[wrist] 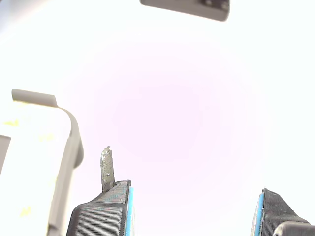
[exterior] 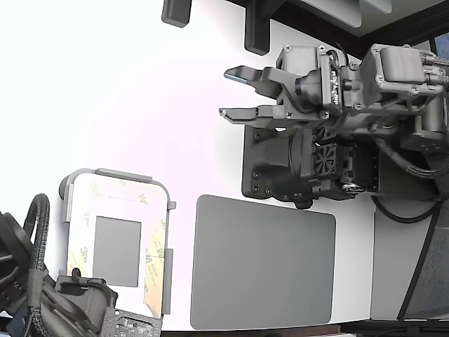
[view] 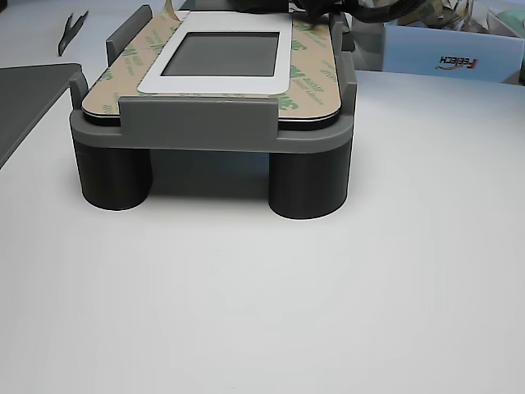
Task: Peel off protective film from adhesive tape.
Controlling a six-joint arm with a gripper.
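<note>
The protective film (exterior: 78, 235), pale strips printed with green 3M logos (view: 308, 72), borders a gray rectangle (exterior: 117, 250) on a gray raised fixture (view: 213, 123) at the exterior view's lower left. The adhesive tape lies under the film, and a tan-yellow band (exterior: 153, 277) shows along the fixture's right side. My gripper (exterior: 231, 93) hangs open high at the exterior view's upper middle, far from the fixture and holding nothing. In the wrist view the gripper (wrist: 192, 214) shows a thin metal tip (wrist: 107, 168) on one finger, and the fixture's corner (wrist: 69, 147) sits off to the side.
A large gray mat (exterior: 263, 263) lies right of the fixture in the exterior view. A second arm with cables (exterior: 42, 302) sits at the fixture's near end. The black arm base (exterior: 280, 168) stands behind the mat. A labelled box (view: 451, 57) is at the back.
</note>
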